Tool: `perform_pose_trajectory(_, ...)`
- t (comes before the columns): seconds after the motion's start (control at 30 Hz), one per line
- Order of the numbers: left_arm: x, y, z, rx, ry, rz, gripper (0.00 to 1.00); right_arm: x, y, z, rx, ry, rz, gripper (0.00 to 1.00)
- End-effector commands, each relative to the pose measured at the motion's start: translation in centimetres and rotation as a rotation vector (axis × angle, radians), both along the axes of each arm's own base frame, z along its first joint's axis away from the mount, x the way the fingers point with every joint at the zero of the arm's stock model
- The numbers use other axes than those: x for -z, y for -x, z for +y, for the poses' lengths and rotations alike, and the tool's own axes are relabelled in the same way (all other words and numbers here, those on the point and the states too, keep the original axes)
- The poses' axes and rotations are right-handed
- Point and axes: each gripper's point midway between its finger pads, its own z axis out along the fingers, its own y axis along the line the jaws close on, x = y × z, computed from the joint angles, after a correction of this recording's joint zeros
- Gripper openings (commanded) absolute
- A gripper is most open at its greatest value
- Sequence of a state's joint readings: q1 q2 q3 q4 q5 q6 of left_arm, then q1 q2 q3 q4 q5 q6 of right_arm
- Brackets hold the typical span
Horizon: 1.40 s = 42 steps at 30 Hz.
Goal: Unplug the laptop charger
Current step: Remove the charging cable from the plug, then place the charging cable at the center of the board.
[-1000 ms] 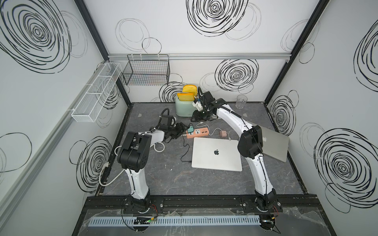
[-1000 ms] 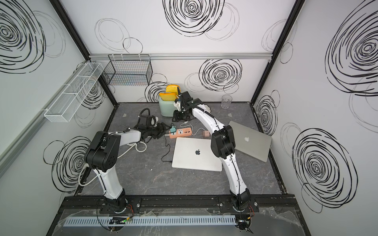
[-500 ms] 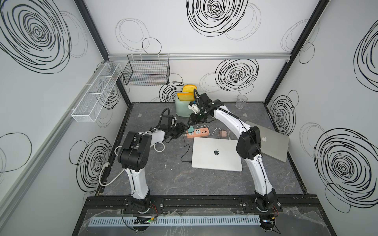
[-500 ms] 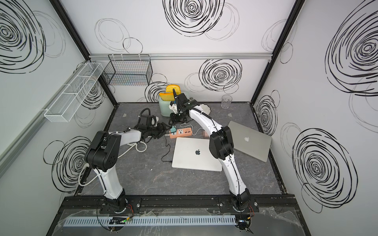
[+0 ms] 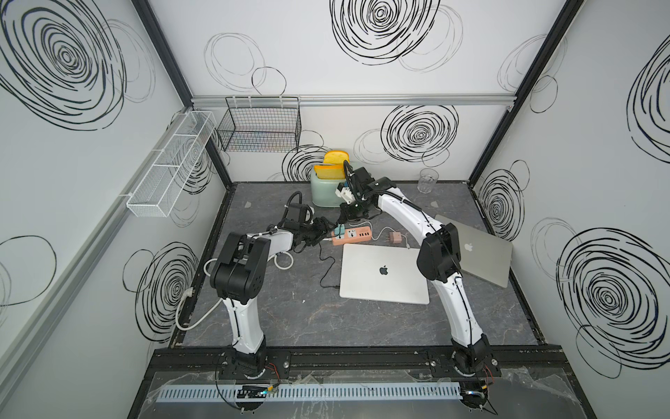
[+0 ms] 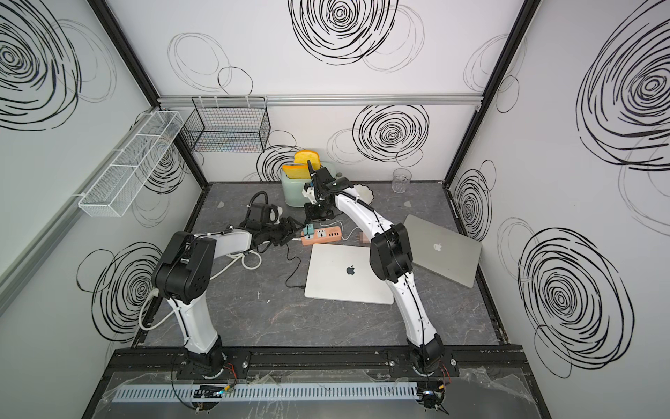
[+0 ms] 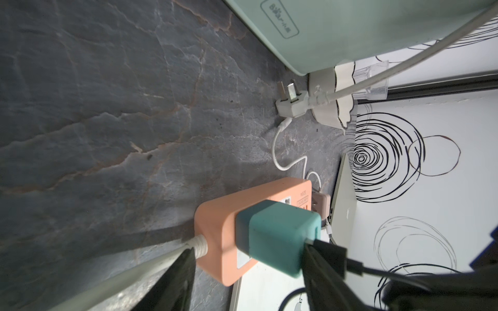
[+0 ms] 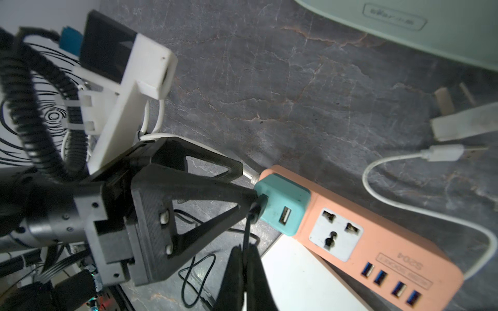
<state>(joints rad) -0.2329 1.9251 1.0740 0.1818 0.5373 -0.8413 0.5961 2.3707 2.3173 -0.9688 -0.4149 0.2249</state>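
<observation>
Teal cube charger (image 8: 280, 207) — seated in the end socket of the salmon power strip (image 8: 377, 250) on the table (image 8: 269, 94); unplugging not yet done. Left pincer (image 7: 249, 249) spread astride the strip's cord end; right pincer (image 8: 244, 258) pressed together, apparently on the thin black cable (image 8: 246, 229) — pull-out remains.

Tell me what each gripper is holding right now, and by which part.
The right gripper is pinched shut on the black cable just beside the teal adapter. The left gripper straddles the cord end of the power strip; firm grip unclear.
</observation>
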Motion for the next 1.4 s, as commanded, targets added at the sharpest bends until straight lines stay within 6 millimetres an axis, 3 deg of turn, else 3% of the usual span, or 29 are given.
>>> perform_pose_trajectory(0.0, 2.5, 1.0, 0.0, 0.004, -0.045, 0.074, 0.67, -1.4, -0.1, 0.2, -0.008, -0.024, -0.011, 0.00)
perform_pose_trajectory(0.23, 3.7, 1.6, -0.1, 0.017, -0.067, 0.094, 0.67, -3.7, 0.1, 0.5, -0.004, -0.062, -0.034, 0.00)
perform_pose_trajectory(0.4, 4.5, 2.1, -0.1, 0.018, -0.072, 0.113, 0.67, -4.2, -0.2, -0.2, 0.024, -0.054, -0.038, 0.00)
perform_pose_trajectory(0.53, 3.6, 1.6, -0.4, 0.026, -0.070, 0.091, 0.67, -3.6, -1.0, -3.0, 0.091, -0.004, -0.027, 0.00)
perform_pose_trajectory(0.67, 2.4, 0.8, -0.5, 0.039, -0.073, 0.066, 0.67, -3.4, -2.5, -7.6, 0.193, 0.022, -0.031, 0.00)
perform_pose_trajectory(0.8, 1.6, 0.5, -1.0, 0.050, -0.059, 0.051, 0.69, -2.1, -2.3, -11.5, 0.266, 0.009, 0.013, 0.00)
perform_pose_trajectory(1.0, 1.0, 0.4, -1.3, 0.059, -0.055, 0.039, 0.69, 0.2, -0.9, -13.1, 0.299, 0.002, 0.058, 0.00)
perform_pose_trajectory(1.37, -0.5, 0.4, -1.5, 0.071, -0.054, 0.015, 0.71, 3.4, -2.4, -17.7, 0.384, 0.078, 0.067, 0.03)
